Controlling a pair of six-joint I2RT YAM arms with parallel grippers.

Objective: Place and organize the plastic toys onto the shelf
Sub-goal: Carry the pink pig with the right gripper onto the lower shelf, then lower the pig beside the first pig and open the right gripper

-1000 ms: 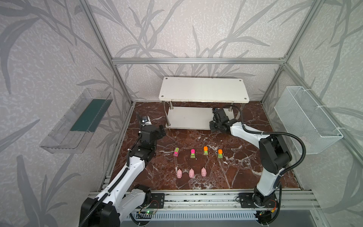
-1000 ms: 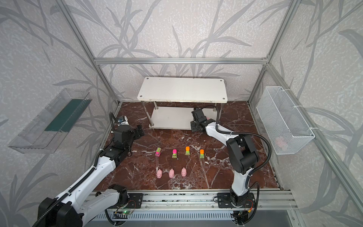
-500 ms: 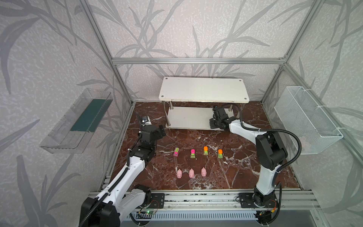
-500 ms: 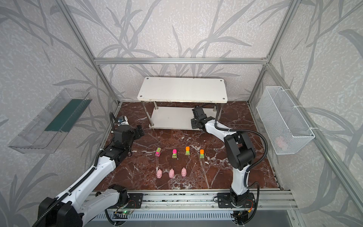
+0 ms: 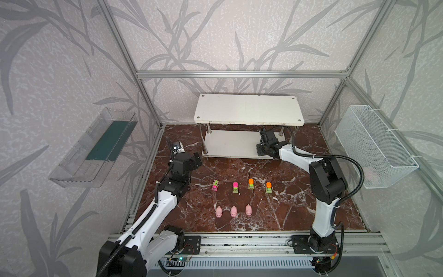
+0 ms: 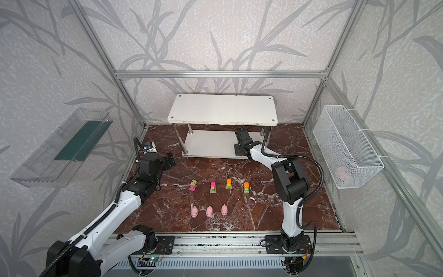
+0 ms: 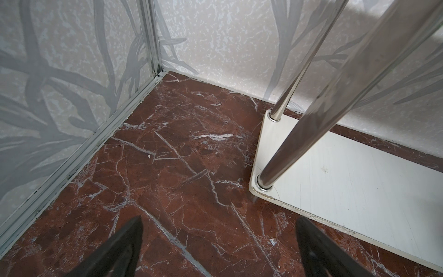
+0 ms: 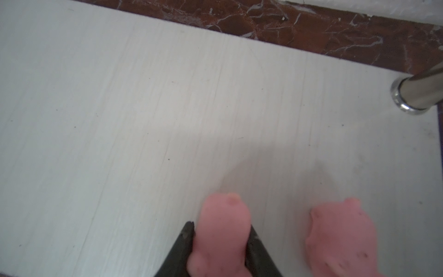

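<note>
Two white boards on chrome posts make up the shelf [image 5: 249,112], which stands at the back of a red marble floor [image 5: 287,203]. The right pincer [image 8: 220,227] reaches in beneath the upper board, closed narrowly on a pink pig [image 8: 224,213] above the lower board [image 8: 119,120]; whether the toy touches the board cannot be told. The left pincer [image 5: 193,160] hangs spread wide over bare marble just off the lower board's near left corner, its black fingertips [image 7: 129,235] well apart in the left wrist view. Four neon cars [image 5: 235,187] stand in a row on the floor, well apart from both pincers, on the side toward the arm bases. Three more pigs [image 5: 233,211] line up beyond the cars, farther again from the right pincer. A second pig [image 8: 340,235] sits on the lower board just beside the gripped one, between the right pincer and a chrome post [image 8: 417,96].
</note>
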